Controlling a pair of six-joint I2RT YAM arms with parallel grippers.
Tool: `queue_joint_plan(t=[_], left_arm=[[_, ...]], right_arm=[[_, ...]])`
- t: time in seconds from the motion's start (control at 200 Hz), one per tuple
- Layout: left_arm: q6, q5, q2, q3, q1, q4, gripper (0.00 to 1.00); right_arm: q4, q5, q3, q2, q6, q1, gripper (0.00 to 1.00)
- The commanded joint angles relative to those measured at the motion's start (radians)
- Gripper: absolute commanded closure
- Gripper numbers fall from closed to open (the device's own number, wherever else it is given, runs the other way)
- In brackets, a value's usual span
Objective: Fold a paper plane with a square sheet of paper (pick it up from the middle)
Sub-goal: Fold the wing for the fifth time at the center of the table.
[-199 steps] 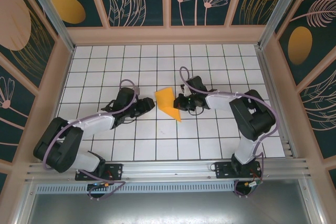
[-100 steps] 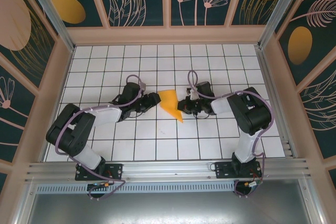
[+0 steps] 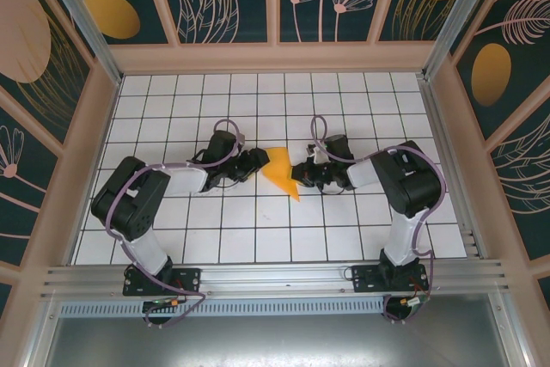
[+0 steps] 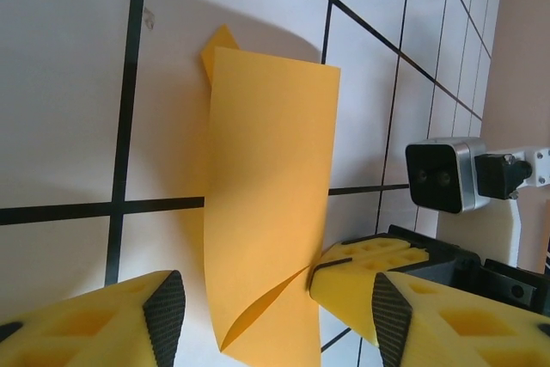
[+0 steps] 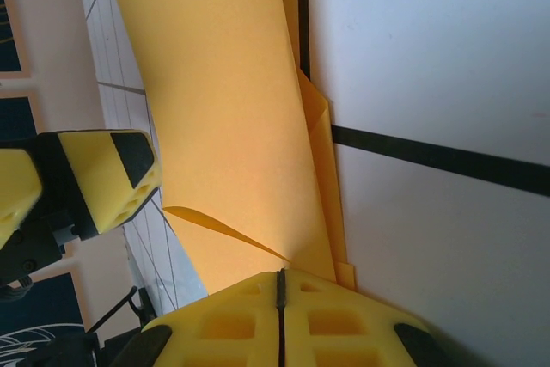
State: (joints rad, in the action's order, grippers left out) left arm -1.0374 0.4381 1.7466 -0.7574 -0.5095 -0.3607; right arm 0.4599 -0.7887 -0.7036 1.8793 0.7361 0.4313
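Two tools flank your folded sheet of paper (image 3: pixel 279 169), midway between the counter's (image 3: pixel 172 100) side edges: right tool (image 5: pixel 279 285) clamped on it, left tool (image 3: pixel 259 160) spread apart beside it.

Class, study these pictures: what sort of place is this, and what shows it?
Probably an enclosed robot test cell, not a home: a left arm and a right arm bolted to an aluminium rail, a white gridded table, and patterned wall panels boxing it in.
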Motion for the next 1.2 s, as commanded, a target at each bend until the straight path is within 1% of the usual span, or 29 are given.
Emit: queue_joint_plan(t=[0.0, 0.115, 0.16, 0.275, 0.35, 0.525, 0.59, 0.666, 0.766, 0.816, 0.851, 0.906, 0.961, 1.046, 1.141, 1.196], left_arm=[[-0.025, 0.02, 0.046, -0.031, 0.0, 0.005, 0.38], [-0.026, 0.05, 0.092, -0.07, -0.001, 0.003, 0.39], [-0.024, 0.065, 0.105, -0.085, 0.0, 0.007, 0.41], [-0.023, 0.054, 0.098, -0.097, -0.001, -0.003, 0.41], [-0.015, 0.091, 0.126, -0.128, -0.001, -0.01, 0.42], [-0.002, 0.113, 0.155, -0.156, 0.0, 0.002, 0.51], [0.01, 0.1, 0.155, -0.161, -0.001, 0.023, 0.62], [0.017, 0.093, 0.149, -0.159, -0.001, 0.026, 0.71], [0.016, 0.091, 0.147, -0.157, -0.001, 0.03, 0.84], [0.004, 0.087, 0.141, -0.152, -0.001, 0.023, 0.94], [-0.005, 0.085, 0.131, -0.141, -0.001, 0.006, 0.97], [-0.019, 0.08, 0.121, -0.134, -0.001, -0.006, 0.98], [-0.024, 0.076, 0.116, -0.139, -0.001, 0.001, 0.99], [-0.038, 0.069, 0.11, -0.138, -0.001, 0.003, 1.0], [-0.045, 0.066, 0.105, -0.137, 0.0, 0.012, 1.0], [-0.047, 0.069, 0.104, -0.139, -0.001, 0.013, 1.0]], right_arm=[[-0.038, 0.048, 0.033, 0.051, -0.006, 0.005, 0.9], [-0.021, 0.032, 0.036, 0.058, 0.003, 0.002, 0.9], [-0.023, 0.028, 0.033, 0.063, 0.002, 0.001, 0.9], [-0.02, 0.026, 0.036, 0.071, 0.0, -0.002, 0.89], [0.004, 0.012, 0.042, 0.069, 0.009, -0.001, 0.88], [-0.041, 0.008, 0.011, 0.065, -0.018, -0.003, 0.87], [-0.051, 0.006, 0.0, 0.059, -0.026, -0.006, 0.86], [-0.076, 0.016, -0.017, 0.042, -0.039, -0.009, 0.84], [-0.103, 0.018, -0.039, 0.002, -0.063, -0.008, 0.77], [-0.128, 0.031, -0.051, -0.027, -0.082, -0.006, 0.75], [-0.146, 0.041, -0.062, -0.05, -0.096, -0.004, 0.72], [-0.199, 0.088, -0.079, -0.091, -0.122, -0.001, 0.7], [-0.254, 0.171, -0.088, -0.147, -0.145, 0.006, 0.7], [-0.279, 0.304, -0.066, -0.244, -0.17, 0.031, 0.68], [-0.256, 0.518, -0.009, -0.337, -0.25, 0.109, 0.67], [-0.242, 0.698, 0.023, -0.382, -0.31, 0.212, 0.66]])
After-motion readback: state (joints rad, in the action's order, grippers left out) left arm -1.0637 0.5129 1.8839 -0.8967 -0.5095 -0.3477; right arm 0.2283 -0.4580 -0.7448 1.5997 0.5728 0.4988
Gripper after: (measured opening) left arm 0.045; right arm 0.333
